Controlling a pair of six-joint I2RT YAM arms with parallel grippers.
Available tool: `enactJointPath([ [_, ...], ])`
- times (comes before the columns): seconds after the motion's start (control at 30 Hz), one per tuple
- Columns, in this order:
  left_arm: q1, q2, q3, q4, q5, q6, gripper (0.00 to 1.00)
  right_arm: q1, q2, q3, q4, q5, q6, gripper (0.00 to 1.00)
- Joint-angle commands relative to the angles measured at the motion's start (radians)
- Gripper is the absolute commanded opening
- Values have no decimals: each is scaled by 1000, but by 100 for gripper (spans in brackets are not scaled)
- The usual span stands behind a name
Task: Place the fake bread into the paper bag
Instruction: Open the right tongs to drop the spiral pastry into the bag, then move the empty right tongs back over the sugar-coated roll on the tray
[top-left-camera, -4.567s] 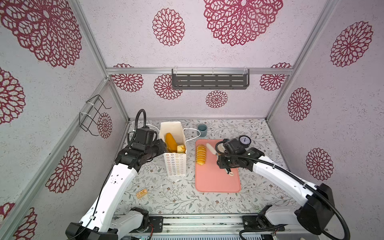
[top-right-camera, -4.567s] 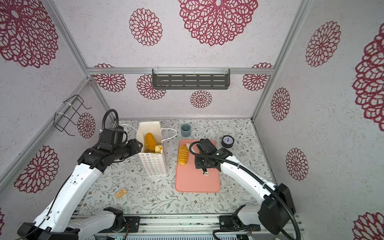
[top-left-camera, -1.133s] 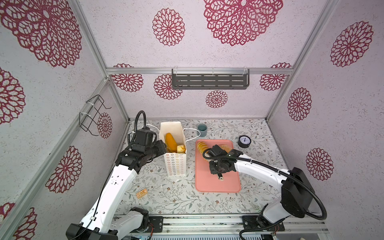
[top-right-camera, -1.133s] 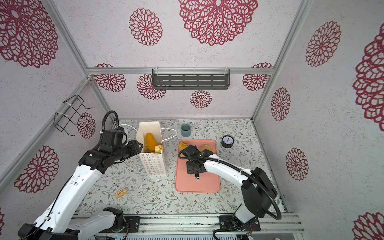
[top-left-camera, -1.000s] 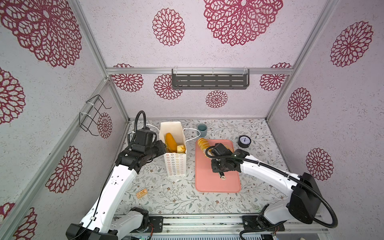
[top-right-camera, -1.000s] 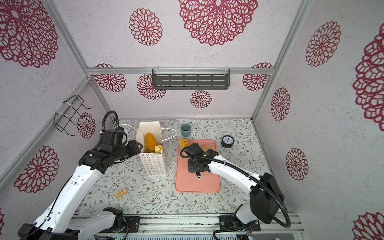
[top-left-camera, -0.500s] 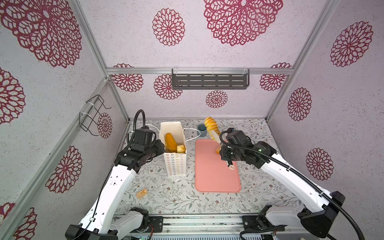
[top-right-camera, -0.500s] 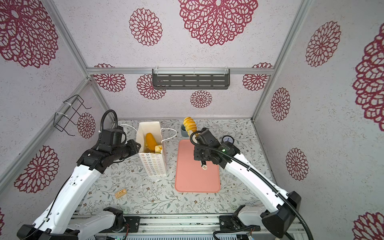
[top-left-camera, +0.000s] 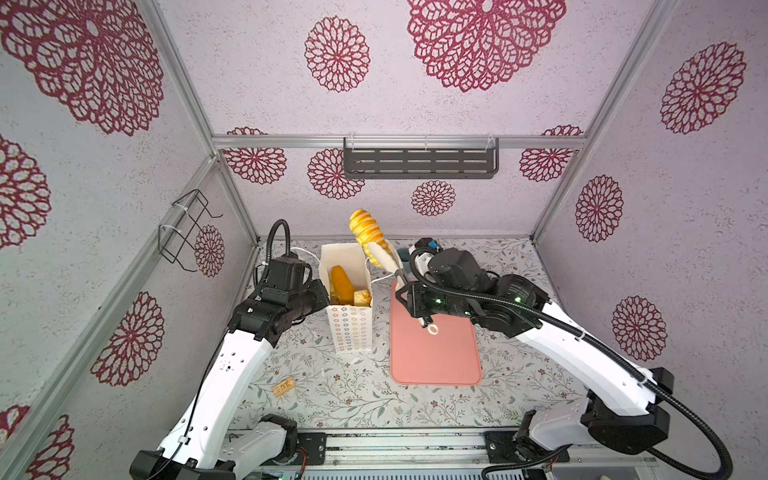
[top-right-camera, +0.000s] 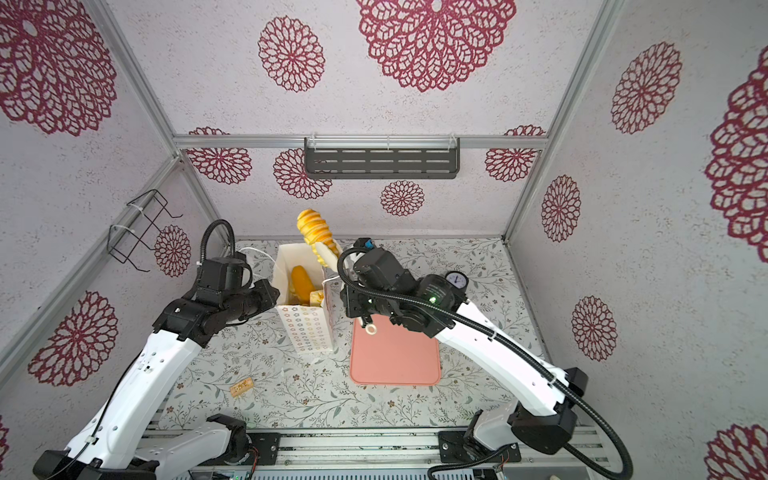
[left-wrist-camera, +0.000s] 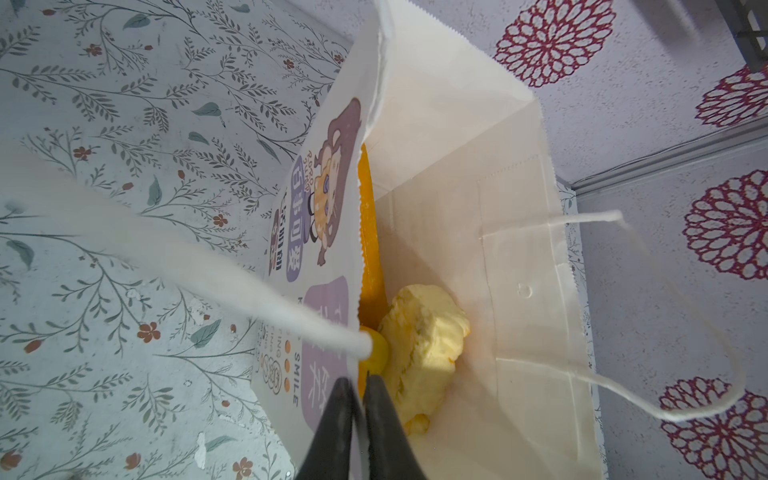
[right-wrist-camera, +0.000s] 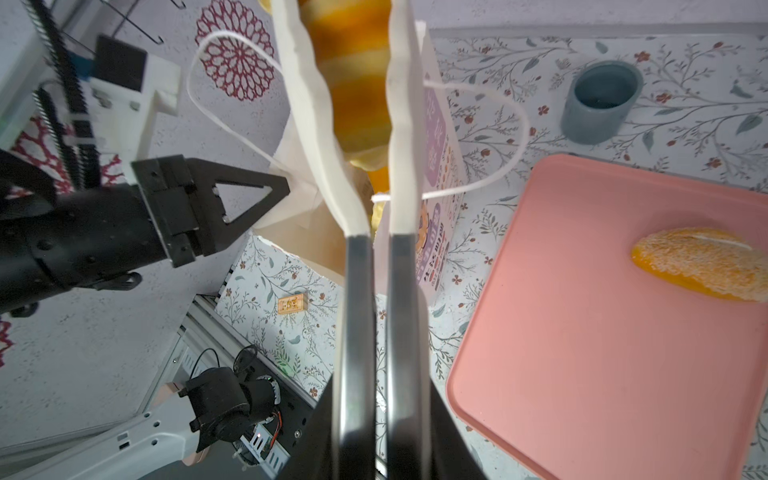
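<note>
Bag (top-left-camera: 351, 328): left gripper (left-wrist-camera: 360, 380) pinching rim; I'm steadying it.
Loaf (top-left-camera: 365, 230): right gripper (right-wrist-camera: 380, 440) squeezing tongs (right-wrist-camera: 357, 291) around it, for dropping in.

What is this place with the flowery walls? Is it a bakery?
Not a bakery, it seems: more likely a robot practice booth. Two robot arms stand on a metal rail, patterned wall panels box in a small table, and the bread by the paper bag looks like a glossy toy.
</note>
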Motion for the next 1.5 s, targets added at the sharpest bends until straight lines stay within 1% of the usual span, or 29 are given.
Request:
enactJointPath([
  [0.0,6,-13,16,19,11,-9,11,19,18,26,83,5,48,6],
  [0.13,6,-12,12,26,18,-8,10,30,60,44,108,-11,57,8],
  [0.3,6,-9,15,35,20,-8,10,37,87,47,88,9,60,14],
  [0.37,6,-7,15,41,22,-8,10,36,87,33,91,12,62,18],
  [0.47,6,-2,18,39,25,-6,10,38,82,16,101,7,66,29],
  [0.6,7,-3,13,38,25,-5,10,39,73,9,115,2,61,38],
  [0.73,6,-4,9,38,24,-7,10,39,67,9,115,6,55,46],
  [0.8,6,-6,8,37,23,-8,10,38,64,11,115,7,48,48],
  [0.93,6,-7,5,36,22,-8,10,38,51,17,110,19,38,48],
  [1.07,7,-6,9,30,22,-8,10,29,9,24,82,78,17,45],
  [1.17,6,-2,14,27,21,-5,11,-1,-42,17,47,115,2,42],
  [1.27,7,-1,20,23,18,-5,12,-61,-111,-33,14,124,-2,41],
  [1.47,6,-1,23,18,12,-2,19,-280,-286,-262,-1,36,-9,41],
])
